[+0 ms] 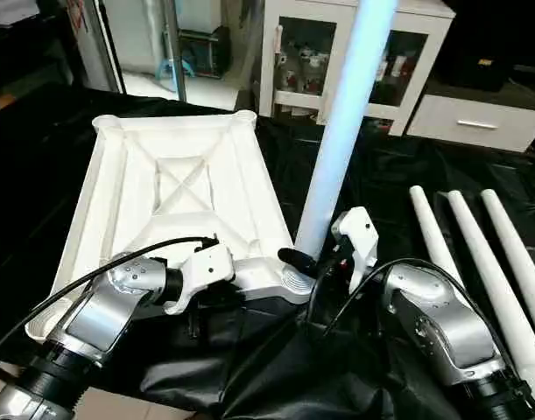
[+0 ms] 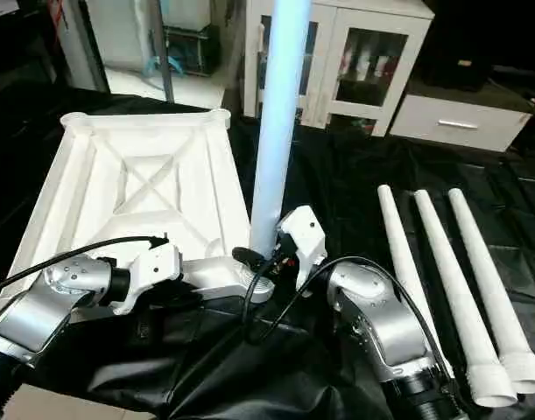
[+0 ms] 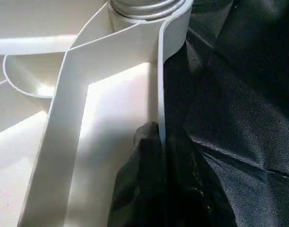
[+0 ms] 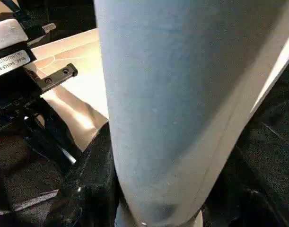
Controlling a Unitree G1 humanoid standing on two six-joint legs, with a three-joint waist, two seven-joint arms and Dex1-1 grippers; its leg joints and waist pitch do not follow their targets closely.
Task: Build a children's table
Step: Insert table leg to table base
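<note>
Your right gripper (image 1: 309, 262) is clasping the upright leg (image 1: 337, 149) in the tabletop (image 1: 162, 184) corner socket, your left gripper (image 3: 156, 142) is pinching that top's rim, and the leg risks tipping, cross-threading there.

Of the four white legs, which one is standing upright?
The leg in the right claw, standing at the near right corner socket of the top. The other three legs lie flat on the black cloth.

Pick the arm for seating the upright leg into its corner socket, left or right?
Right, probably. The right claw grips the upright leg just above the corner socket. The left claw is clamped on the tabletop rim, bracing it.
</note>
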